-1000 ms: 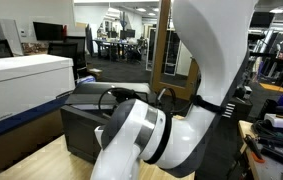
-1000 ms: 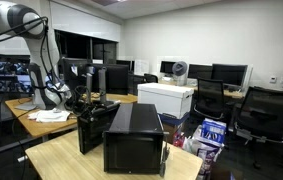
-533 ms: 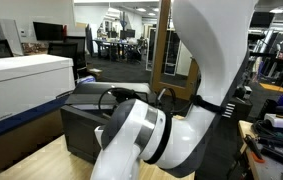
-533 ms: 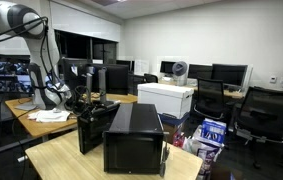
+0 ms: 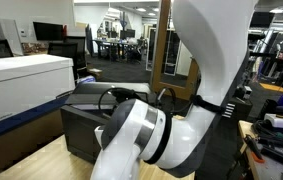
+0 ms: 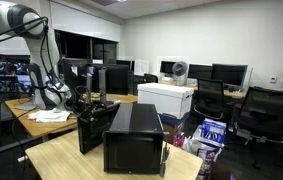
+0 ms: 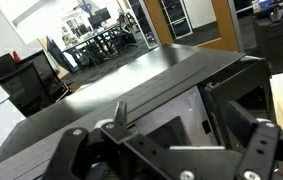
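Wooden table [image 6: 66,160]: black box [image 7: 131,90] stretches away from hand [image 7: 166,135].

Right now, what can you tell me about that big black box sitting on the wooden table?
The black box is a dark, straight-edged case, metal or plastic by its look. Its flat, smooth top shows a faint sheen in the wrist view. It stands upright on the light wooden table, near that table's edge. The gripper, its jaws open, hangs just in front of the box; whether it touches cannot be told.
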